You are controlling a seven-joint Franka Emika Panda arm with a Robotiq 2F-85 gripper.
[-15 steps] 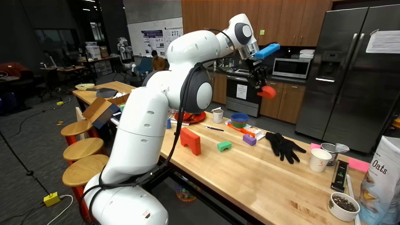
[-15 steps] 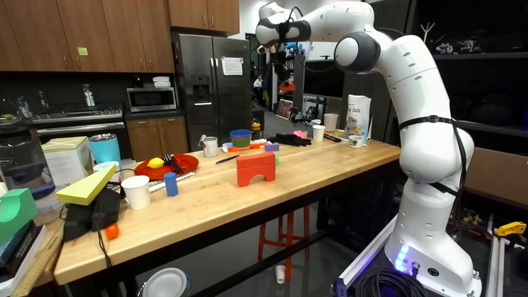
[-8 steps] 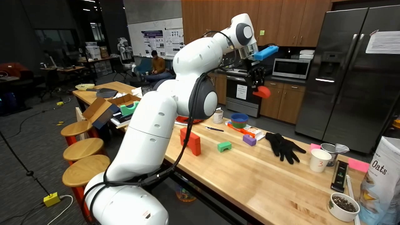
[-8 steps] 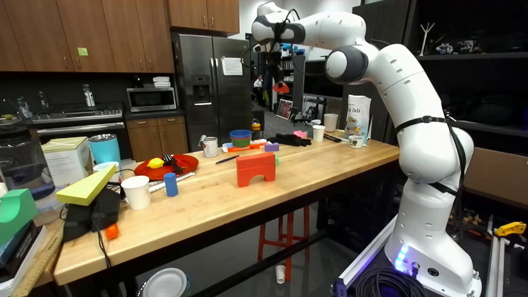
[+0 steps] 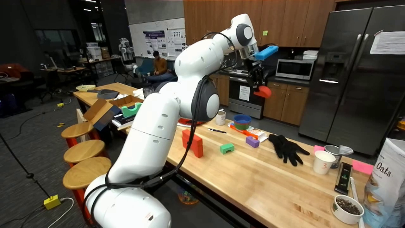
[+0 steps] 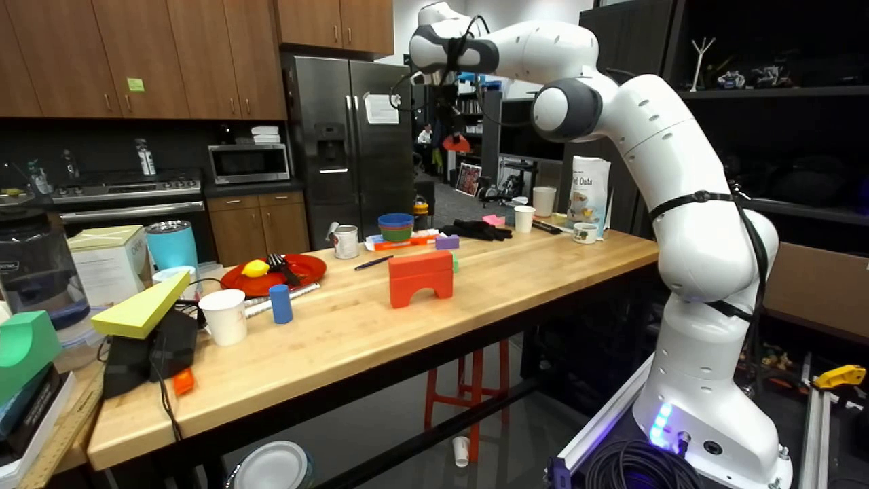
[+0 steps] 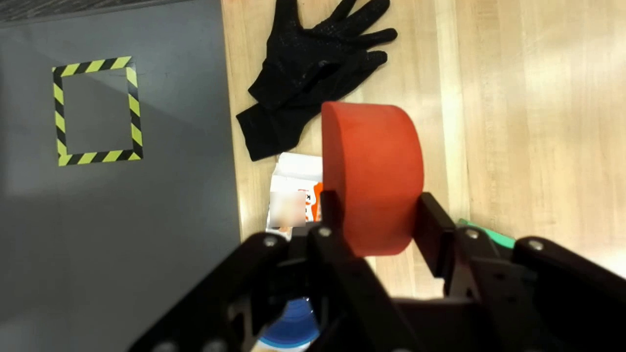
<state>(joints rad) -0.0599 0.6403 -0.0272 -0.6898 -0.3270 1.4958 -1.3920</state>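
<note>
My gripper (image 7: 376,210) is shut on a red half-round block (image 7: 376,161), with one finger at each side of it. The block is held high above the wooden table and also shows in both exterior views (image 5: 263,91) (image 6: 456,143). Below it in the wrist view lie black gloves (image 7: 303,73), a white and orange packet (image 7: 296,195) and part of a blue bowl (image 7: 291,322). A green block (image 5: 227,148) and a purple block (image 5: 252,142) lie on the table. A red arch block with a red block on top (image 6: 421,275) stands nearby.
A red plate (image 6: 309,268) with a yellow lemon-like item and dark forks, a blue cylinder (image 6: 281,303) and a white cup (image 6: 225,316) stand at one end. An oats bag (image 5: 387,183), a numbered cup (image 5: 323,163) and a small pot (image 5: 346,210) stand at the other.
My gripper, with the red block in it, has moved a little to the left in both exterior views. The arm's elbow has come down and forward. The things on the table have not moved.
</note>
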